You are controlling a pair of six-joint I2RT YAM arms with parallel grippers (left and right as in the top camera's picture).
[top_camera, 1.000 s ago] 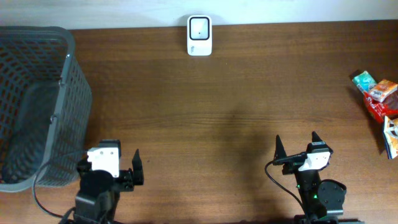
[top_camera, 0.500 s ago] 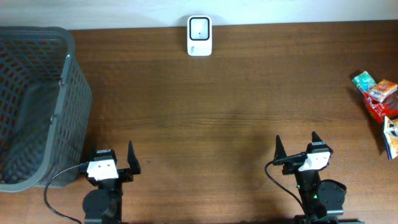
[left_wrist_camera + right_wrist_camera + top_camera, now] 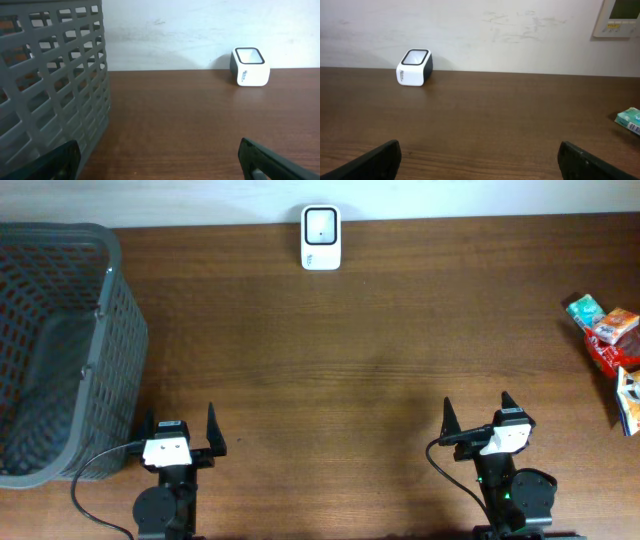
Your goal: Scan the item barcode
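Observation:
The white barcode scanner [image 3: 321,237] stands at the table's far edge; it also shows in the left wrist view as the scanner [image 3: 249,66] and in the right wrist view as the scanner [image 3: 414,67]. A pile of snack packets, the items [image 3: 608,340], lies at the far right edge, and one teal packet [image 3: 630,120] shows in the right wrist view. No barcode is readable. My left gripper [image 3: 180,423] [image 3: 160,160] stands open and empty at the front left. My right gripper [image 3: 477,406] [image 3: 480,160] is open and empty at the front right, well short of the items.
A tall grey mesh basket [image 3: 118,330] fills the left side, close to my left gripper, its wall [image 3: 50,85] large in the left wrist view. A white wall runs behind the table, with a control panel [image 3: 622,17] mounted on it.
The left arm has swung and settled, its gripper now pointing straight toward the far edge. The right arm has not moved.

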